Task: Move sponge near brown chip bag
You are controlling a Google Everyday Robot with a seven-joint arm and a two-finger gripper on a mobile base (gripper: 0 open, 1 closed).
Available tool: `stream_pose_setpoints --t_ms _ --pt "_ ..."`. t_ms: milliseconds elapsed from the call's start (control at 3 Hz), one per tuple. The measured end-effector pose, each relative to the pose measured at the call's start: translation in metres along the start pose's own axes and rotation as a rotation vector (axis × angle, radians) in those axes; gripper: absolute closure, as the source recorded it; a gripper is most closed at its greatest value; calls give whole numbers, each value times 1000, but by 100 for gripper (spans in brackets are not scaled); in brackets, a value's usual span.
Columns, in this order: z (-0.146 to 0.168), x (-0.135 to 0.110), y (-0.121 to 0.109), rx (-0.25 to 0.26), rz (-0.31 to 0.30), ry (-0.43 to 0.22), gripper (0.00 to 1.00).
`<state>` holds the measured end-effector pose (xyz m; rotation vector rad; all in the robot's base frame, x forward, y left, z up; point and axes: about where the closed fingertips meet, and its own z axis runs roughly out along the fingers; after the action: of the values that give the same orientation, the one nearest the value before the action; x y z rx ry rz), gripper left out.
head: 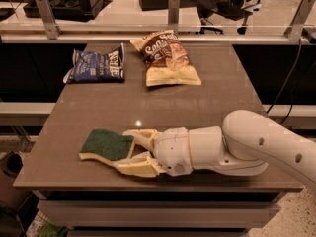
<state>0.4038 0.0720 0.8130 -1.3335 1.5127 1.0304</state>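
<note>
The sponge point(104, 144), dark green on top with a pale yellow foam layer, lies flat near the table's front left. My gripper point(127, 151) reaches in from the right, low over the table, its cream fingers point(140, 137) closing on the sponge's right end, one behind it and one in front. The brown chip bag point(167, 58), brown centre with cream ends, lies at the back middle of the table, well away from the sponge and gripper.
A blue chip bag point(97, 65) lies at the back left, beside the brown one. The brown table point(207, 107) ends close in front of the sponge and gripper. A metal rail point(148, 31) with posts runs behind the table.
</note>
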Motion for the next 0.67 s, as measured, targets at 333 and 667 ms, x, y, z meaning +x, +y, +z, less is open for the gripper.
stream_pose_setpoints --t_ms 333,667 --pt "0 0 0 0 0 0 100" --pt "0 0 0 0 0 0 100"
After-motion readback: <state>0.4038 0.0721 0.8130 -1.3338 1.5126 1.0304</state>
